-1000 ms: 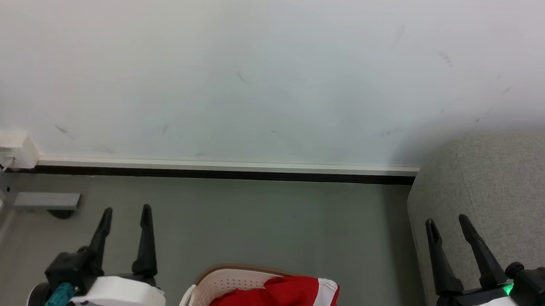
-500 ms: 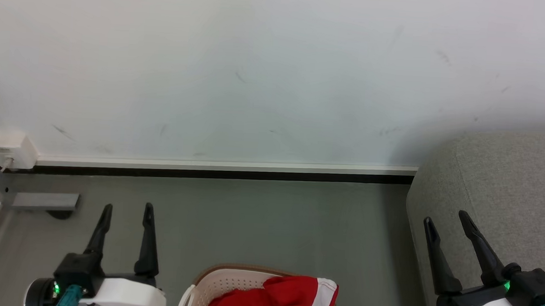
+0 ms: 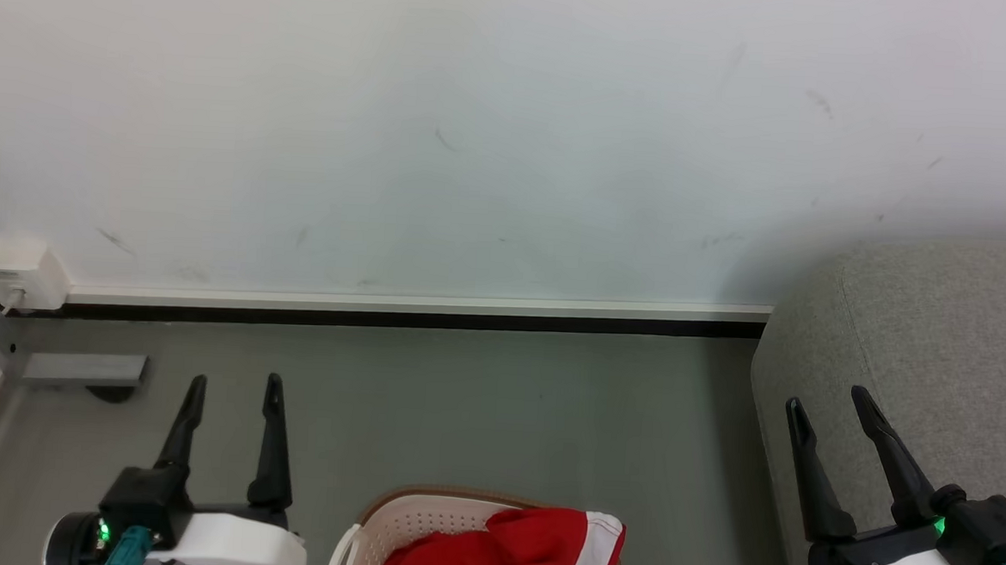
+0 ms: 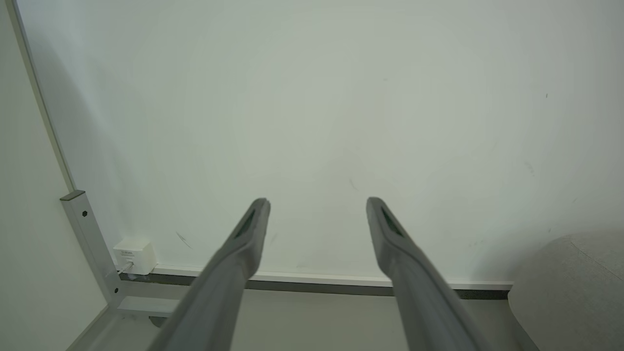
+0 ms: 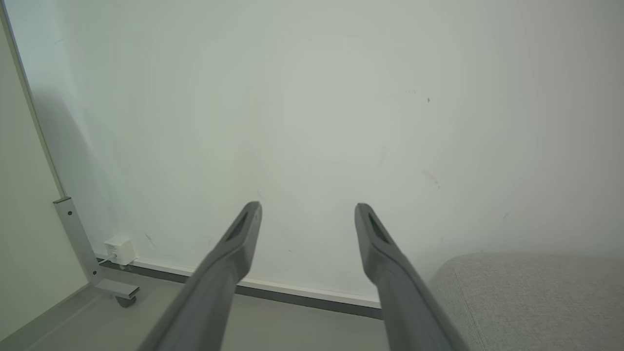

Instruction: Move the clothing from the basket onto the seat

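Note:
The red clothing (image 3: 510, 554) with a white band lies bunched in the cream basket (image 3: 409, 523), whose brown rim shows at the bottom middle of the head view. The light-grey seat (image 3: 939, 340) stands at the right, also seen as seat (image 4: 575, 292) and seat (image 5: 531, 297) in the wrist views. My left gripper (image 3: 235, 385) hovers open to the left of the basket, holding nothing; the same left gripper (image 4: 317, 202) points at the wall. My right gripper (image 3: 828, 403) is open and empty in front of the seat's edge, and the right gripper (image 5: 308, 207) faces the wall too.
A white wall with a skirting board (image 3: 416, 304) runs behind the grey floor (image 3: 505, 403). A white socket box (image 3: 21, 274) and a metal frame foot (image 3: 85, 368) sit at the far left corner.
The left wrist has turned a little, its green light now showing. The right gripper has risen slightly. The basket and clothing have not moved.

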### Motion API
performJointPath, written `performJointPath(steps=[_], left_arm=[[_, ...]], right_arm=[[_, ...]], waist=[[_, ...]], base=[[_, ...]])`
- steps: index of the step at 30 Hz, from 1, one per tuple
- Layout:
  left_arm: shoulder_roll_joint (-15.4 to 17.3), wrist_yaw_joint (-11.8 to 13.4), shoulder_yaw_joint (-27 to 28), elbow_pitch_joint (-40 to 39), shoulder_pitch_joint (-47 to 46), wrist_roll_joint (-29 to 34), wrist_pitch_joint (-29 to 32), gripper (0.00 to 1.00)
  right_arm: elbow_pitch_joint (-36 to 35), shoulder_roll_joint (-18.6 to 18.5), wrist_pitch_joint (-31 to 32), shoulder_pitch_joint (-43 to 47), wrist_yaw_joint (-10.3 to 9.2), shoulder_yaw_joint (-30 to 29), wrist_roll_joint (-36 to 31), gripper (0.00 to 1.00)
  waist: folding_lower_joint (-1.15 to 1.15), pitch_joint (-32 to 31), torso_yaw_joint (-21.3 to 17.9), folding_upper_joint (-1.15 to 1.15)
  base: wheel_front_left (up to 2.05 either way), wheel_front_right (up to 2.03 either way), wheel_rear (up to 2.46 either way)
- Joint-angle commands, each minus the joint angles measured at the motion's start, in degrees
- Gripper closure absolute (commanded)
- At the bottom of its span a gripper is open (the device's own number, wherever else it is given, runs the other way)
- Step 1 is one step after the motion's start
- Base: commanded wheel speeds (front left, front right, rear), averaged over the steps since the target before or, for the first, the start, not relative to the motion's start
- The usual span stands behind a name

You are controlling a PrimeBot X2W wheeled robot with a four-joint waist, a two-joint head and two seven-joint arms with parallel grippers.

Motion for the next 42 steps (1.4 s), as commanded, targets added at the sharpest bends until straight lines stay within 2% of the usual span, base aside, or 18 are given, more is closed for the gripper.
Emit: performJointPath(steps=[1,17,30,42], left_arm=[[0.38,0.17,0.1,-0.25,-0.17,-0.45,-0.04,0.0],[0.38,0.21,0.17,-0.25,-0.12,-0.54,-0.04,0.0],[0.36,-1.35,-1.02,1.76,-1.12,-2.17,-0.03,0.0],[0.36,-3.6,-2.84,9.54,-5.37,-6.0,-0.03,0.0]], right_arm=[[-0.26,0.07,-0.2,-0.27,-0.12,-0.24,0.0,0.0],[-0.5,0.16,-0.2,-0.36,-0.12,-0.55,0.03,0.0],[-1.24,-0.25,-0.2,-1.12,-0.12,-1.62,-0.02,0.0],[-3.25,-0.77,-0.19,-3.94,-0.12,-2.62,-0.04,0.0]], waist=[[0.0,-0.03,0.02,0.0],[0.0,0.37,0.0,0.0],[0.0,2.48,-1.73,0.0],[0.0,9.97,-5.69,0.0]], base=[[0.0,0.0,0.0],[0.0,0.0,0.0],[0.0,0.0,0.0],[0.0,0.0,0.0]])
